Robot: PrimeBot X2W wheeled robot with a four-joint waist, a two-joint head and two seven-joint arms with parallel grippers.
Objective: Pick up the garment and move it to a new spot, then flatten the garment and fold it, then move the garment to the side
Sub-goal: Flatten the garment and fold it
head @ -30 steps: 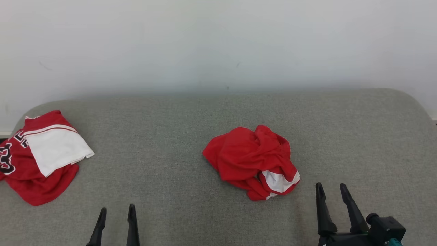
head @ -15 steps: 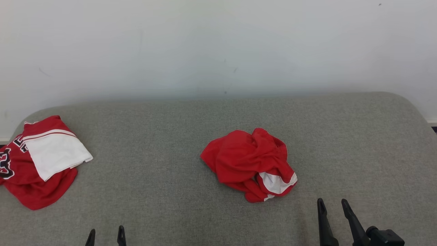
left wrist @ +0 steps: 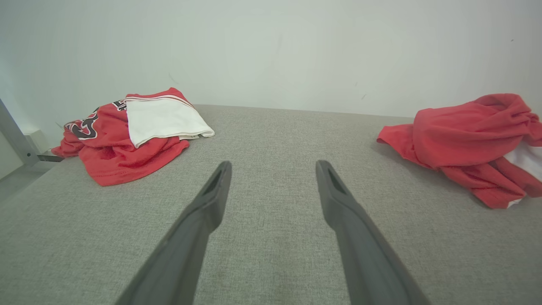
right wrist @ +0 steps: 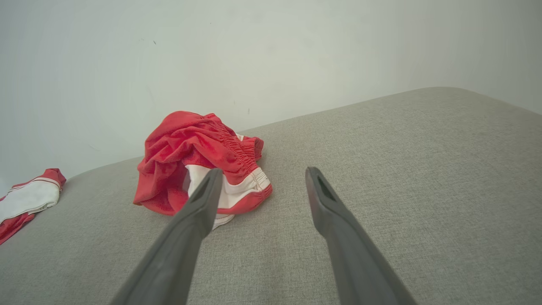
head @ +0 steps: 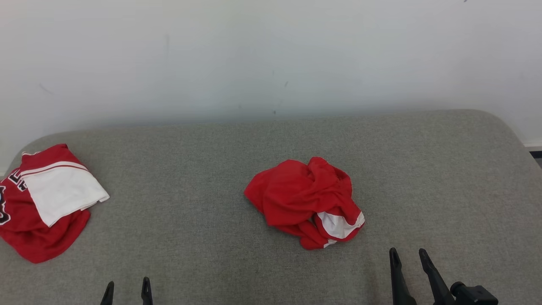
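Looking down on a grey padded bench [head: 203, 161] with a crumpled red garment [head: 296, 199] near its middle, bunched into a loose heap, elastic waistband gathered on top and a white panel with red edging (lining or side stripe, hard to tell) turned toward the robot's side. Nothing gripping or touching the garment. Just nearer than the garment and off to its right, the right tool [head: 408, 253], fingers spread wide with nothing between them, tips pointing past the garment's right edge and apart from the cloth. Well to the garment's left and nearer the robot, the left tool [head: 128, 283], likewise spread wide and empty, low over bare fabric. Far to the garment's left, at the bench's end, a second red jersey [head: 29, 228] with black lettering, lying flat with a white piece folded over its top. Behind the garment, a plain pale wall [head: 254, 55].
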